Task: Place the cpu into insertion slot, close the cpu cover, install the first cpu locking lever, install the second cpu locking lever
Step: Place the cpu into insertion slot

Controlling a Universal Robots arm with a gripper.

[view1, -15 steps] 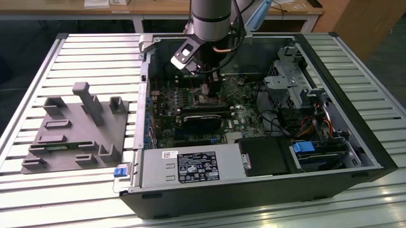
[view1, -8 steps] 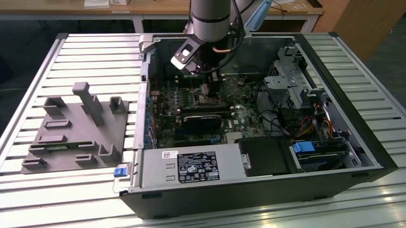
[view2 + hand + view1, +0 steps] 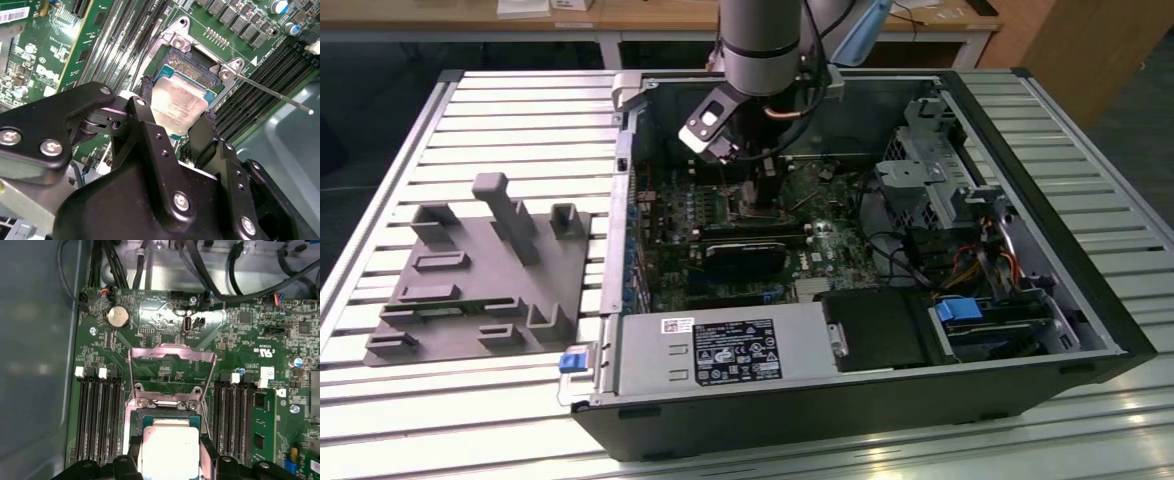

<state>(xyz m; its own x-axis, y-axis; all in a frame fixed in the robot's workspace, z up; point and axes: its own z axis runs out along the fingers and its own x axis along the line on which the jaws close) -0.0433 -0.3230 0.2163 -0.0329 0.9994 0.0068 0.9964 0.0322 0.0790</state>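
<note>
In both wrist views my gripper [image 3: 176,114] [image 3: 170,456] is shut on the cpu [image 3: 181,100] [image 3: 169,446], a silver-grey square chip held by two opposite edges between black fingers [image 3: 145,97]. The chip sits right over the insertion slot [image 3: 192,62] [image 3: 170,412], whose black frame shows beyond its far edge; I cannot tell whether it rests in the slot. The cpu cover [image 3: 172,351] stands swung open behind the slot. A thin locking lever [image 3: 272,94] sticks out unlatched beside the slot. In the exterior view the gripper [image 3: 767,195] reaches down onto the motherboard.
The open computer case [image 3: 1067,300] lies on a slatted table. Long black memory slots [image 3: 97,420] flank the socket on both sides. Cables [image 3: 210,270] hang past the board's far edge. A grey fixture [image 3: 480,270] lies at the exterior view's left, a power supply [image 3: 720,350] in front.
</note>
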